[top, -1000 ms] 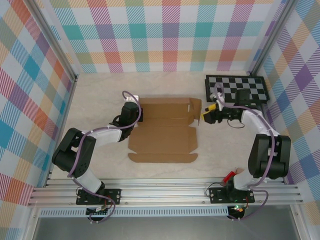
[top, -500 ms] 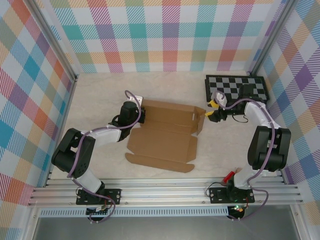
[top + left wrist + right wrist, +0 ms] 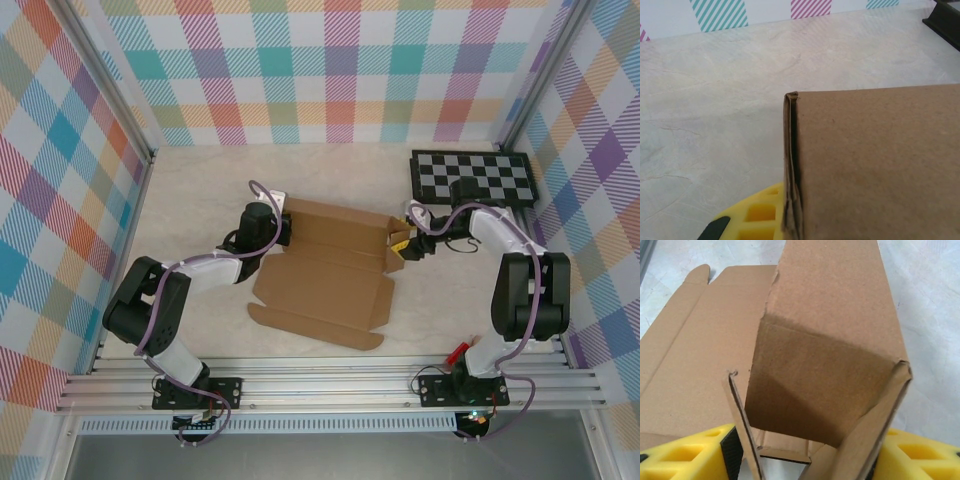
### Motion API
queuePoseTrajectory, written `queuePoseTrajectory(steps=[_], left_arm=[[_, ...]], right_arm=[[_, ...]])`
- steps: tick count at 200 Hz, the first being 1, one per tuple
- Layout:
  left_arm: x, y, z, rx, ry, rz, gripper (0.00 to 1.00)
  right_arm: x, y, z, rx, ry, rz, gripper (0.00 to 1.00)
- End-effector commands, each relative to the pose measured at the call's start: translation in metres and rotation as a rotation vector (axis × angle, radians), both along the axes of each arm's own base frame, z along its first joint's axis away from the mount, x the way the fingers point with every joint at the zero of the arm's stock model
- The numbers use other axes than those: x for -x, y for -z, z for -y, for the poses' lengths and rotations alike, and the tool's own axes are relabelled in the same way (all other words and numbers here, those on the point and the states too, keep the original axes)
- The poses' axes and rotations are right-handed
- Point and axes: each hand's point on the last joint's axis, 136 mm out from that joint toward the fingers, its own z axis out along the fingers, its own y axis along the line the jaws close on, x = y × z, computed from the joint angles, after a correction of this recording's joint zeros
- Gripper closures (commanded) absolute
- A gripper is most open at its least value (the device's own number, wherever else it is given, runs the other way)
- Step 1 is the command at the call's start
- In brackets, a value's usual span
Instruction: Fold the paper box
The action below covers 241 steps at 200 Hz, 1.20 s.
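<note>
Seen from above, the light is bright, even and soft, coming from overhead. The pale table (image 3: 200, 190) carries no glare, and the box (image 3: 330, 265) casts only a thin, faint shadow along its lower edges. Rails near the frame's corners bow slightly.

In the left wrist view the cardboard grain is sharp, a dark shadow line fills the fold, and the finger (image 3: 760, 215) at the bottom is soft.

In the right wrist view a broad shadow fills the raised flap's inside, and the fingers (image 3: 685, 455) in the lower corners blur.

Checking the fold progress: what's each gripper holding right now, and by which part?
Left gripper pinches the paper box by its folded left-end edge; right gripper holds nothing, sitting part open around the raised flaps at its right end.
</note>
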Motion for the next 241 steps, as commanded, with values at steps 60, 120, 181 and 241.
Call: queuePoseTrajectory(steps=[60, 120, 181, 241], left_arm=[[-0.002, -0.015, -0.029, 0.161, -0.233, 0.007, 1.0], [-0.005, -0.008, -0.039, 0.138, -0.303, -0.026, 1.0], [-0.005, -0.004, -0.04, 0.091, -0.286, -0.042, 1.0], [0.001, -0.017, -0.027, 0.008, -0.132, 0.036, 1.0]], right_arm=[[-0.004, -0.004, -0.03, -0.087, 0.171, -0.16, 0.44], [0.033, -0.012, -0.036, -0.134, 0.021, -0.155, 0.33], [0.058, -0.05, -0.035, -0.249, -0.067, -0.179, 0.26], [0.031, -0.07, -0.008, -0.214, 0.011, -0.1, 0.17]])
